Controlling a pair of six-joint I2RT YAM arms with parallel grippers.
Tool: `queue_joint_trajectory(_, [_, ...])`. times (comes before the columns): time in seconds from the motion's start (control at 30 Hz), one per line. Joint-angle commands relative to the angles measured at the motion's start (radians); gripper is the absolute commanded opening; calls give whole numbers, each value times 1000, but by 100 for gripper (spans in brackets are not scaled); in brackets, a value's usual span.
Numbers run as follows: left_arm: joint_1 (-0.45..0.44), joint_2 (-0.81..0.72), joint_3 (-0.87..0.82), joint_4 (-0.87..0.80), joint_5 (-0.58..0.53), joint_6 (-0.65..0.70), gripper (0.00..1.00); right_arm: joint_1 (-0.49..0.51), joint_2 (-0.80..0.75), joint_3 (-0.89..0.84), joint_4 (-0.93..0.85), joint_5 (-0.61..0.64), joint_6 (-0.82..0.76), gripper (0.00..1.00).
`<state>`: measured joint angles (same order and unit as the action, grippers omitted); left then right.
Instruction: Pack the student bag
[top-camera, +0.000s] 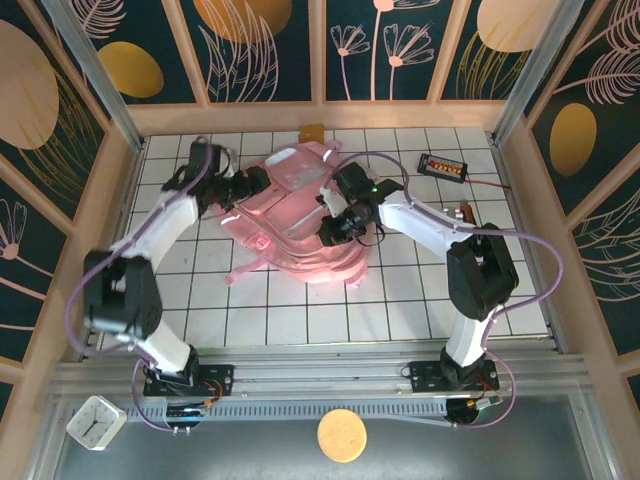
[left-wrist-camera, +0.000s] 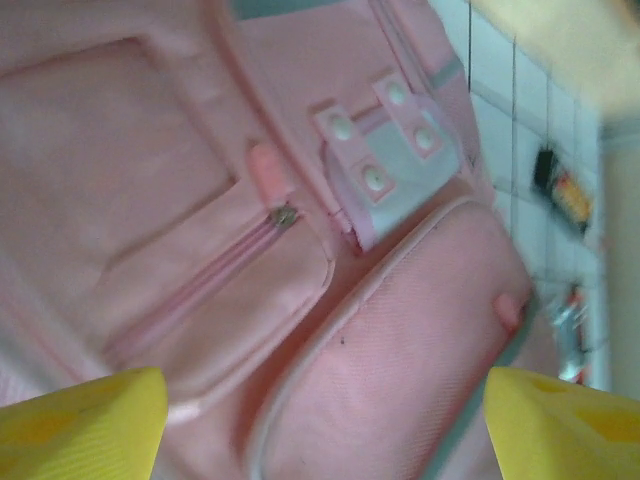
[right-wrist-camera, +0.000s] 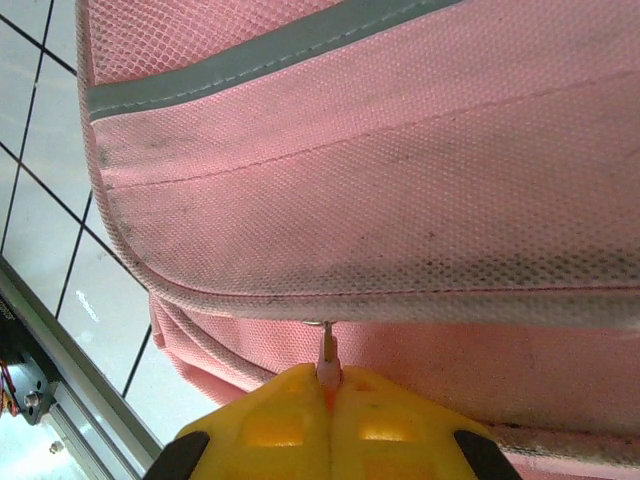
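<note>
While it lies flat on the tiled table (top-camera: 400, 290): 1 student bag (top-camera: 300, 215), pink. Right gripper (right-wrist-camera: 330, 400) pinched tight on zip pull (right-wrist-camera: 326, 355); left gripper (left-wrist-camera: 320, 425) spread wide, empty.

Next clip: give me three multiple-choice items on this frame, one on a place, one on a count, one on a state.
1. Where is the black device relative to the student bag? A on top of it; B on the tiles to its right; C under it.
2. How many white studs on the bag's flap? A two; B six; C four.
3. The right gripper is: A shut on a zip pull; B wide open; C holding a strap.
B, top view shows it on bare tiles; C, left wrist view shows four; A, its jaws close on the pull.
</note>
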<state>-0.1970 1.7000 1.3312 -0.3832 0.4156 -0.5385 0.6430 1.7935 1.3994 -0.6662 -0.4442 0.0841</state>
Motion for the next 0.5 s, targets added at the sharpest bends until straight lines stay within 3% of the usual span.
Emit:
queue_joint_trajectory(0.0, [-18, 148, 164, -313, 152, 466, 83, 18, -17, -1, 16, 1, -14, 0])
queue_joint_trajectory(0.13, [-29, 258, 266, -344, 175, 546, 80, 32, 1, 13, 20, -5, -11, 0])
queue_joint_trajectory(0.23, [-67, 324, 327, -365, 133, 580, 79, 41, 9, 27, 22, -8, -5, 0])
queue_joint_trajectory(0.47, [-125, 401, 375, -364, 167, 578, 66, 46, 27, 27, 29, -11, -3, 0])
